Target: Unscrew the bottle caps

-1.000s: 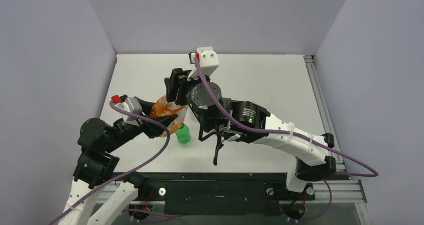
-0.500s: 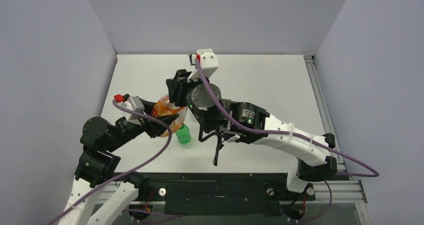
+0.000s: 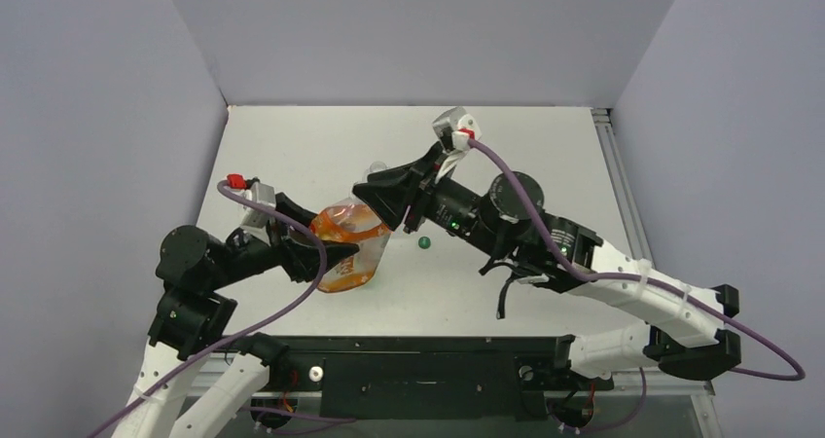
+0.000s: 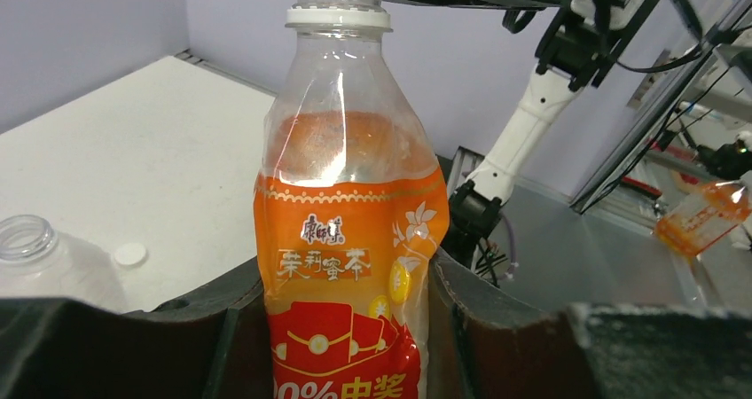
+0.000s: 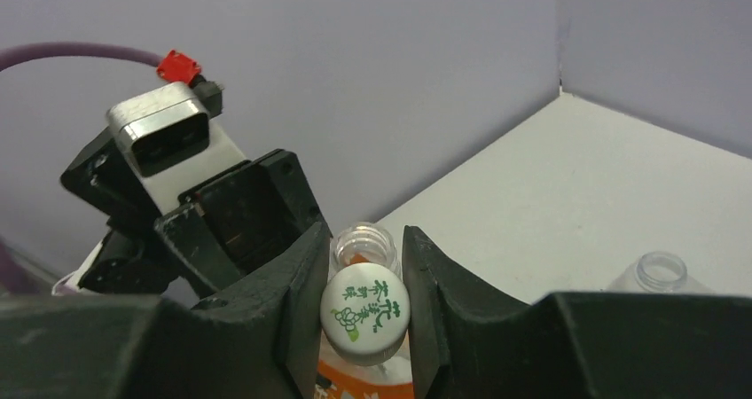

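Looks nearly done. Right gripper (image 5: 365, 270) is pinching the printed white cap (image 5: 366, 309) just off the open neck of the orange bottle (image 4: 346, 239), which the left gripper (image 3: 336, 253) clamps by its body. Clear bottle (image 4: 35, 262) is open, its plain white cap (image 4: 130, 254) beside it on the table (image 3: 506, 156). The green cap (image 3: 424, 243) lies loose too. So 3 of 3 seem off, just the drop left.
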Available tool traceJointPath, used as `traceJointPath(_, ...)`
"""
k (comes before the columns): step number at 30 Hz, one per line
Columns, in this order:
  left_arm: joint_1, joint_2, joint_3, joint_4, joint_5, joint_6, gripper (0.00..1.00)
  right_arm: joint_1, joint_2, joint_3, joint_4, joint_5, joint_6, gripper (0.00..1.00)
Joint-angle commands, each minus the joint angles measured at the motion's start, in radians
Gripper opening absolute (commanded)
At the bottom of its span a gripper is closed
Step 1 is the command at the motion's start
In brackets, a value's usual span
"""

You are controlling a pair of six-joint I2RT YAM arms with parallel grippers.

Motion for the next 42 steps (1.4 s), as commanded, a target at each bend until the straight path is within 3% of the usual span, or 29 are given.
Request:
traceJointPath(1, 0.015, 0.016, 0.079, 0.167, 0.073, -0.163, 0.00, -0.028, -0.110, -0.042, 0.109, -0.247, -0.067, 0.00)
traceJointPath(6, 0.015, 0.035, 0.098, 0.191, 0.181, -0.250, 0.00, -0.064, -0.170, -0.106, 0.185, -0.321, -0.057, 0.00)
traceJointPath(12, 0.015, 0.028, 0.088, 0.178, 0.207, -0.235, 0.00, -0.150, -0.207, -0.129, 0.179, -0.303, 0.001, 0.00)
traceJointPath(16, 0.015, 0.022, 0.075, 0.166, 0.184, -0.194, 0.00, -0.214, -0.203, -0.095, 0.030, -0.197, 0.002, 0.00)
traceJointPath(18, 0.015, 0.014, 0.067, 0.161, 0.181, -0.168, 0.00, -0.241, -0.199, -0.084, -0.069, -0.059, -0.007, 0.00)
traceJointPath(24, 0.014, -0.015, 0.013, 0.157, 0.188, -0.083, 0.00, -0.382, -0.203, -0.305, -0.192, 0.122, 0.053, 0.00)
traceJointPath(27, 0.015, -0.027, -0.004, 0.154, 0.194, -0.064, 0.00, -0.487, -0.191, -0.436, -0.133, 0.133, 0.100, 0.00)
traceJointPath(32, 0.015, -0.033, -0.021, 0.162, 0.192, -0.057, 0.00, -0.538, -0.105, -0.599, -0.008, 0.268, 0.099, 0.00)
traceJointPath(36, 0.015, -0.029, -0.034, 0.184, 0.195, -0.059, 0.00, -0.553, 0.022, -0.662, 0.134, 0.339, 0.068, 0.00)
traceJointPath(42, 0.014, -0.023, -0.048, 0.223, 0.184, -0.051, 0.00, -0.590, 0.181, -0.686, 0.313, 0.284, 0.075, 0.00)
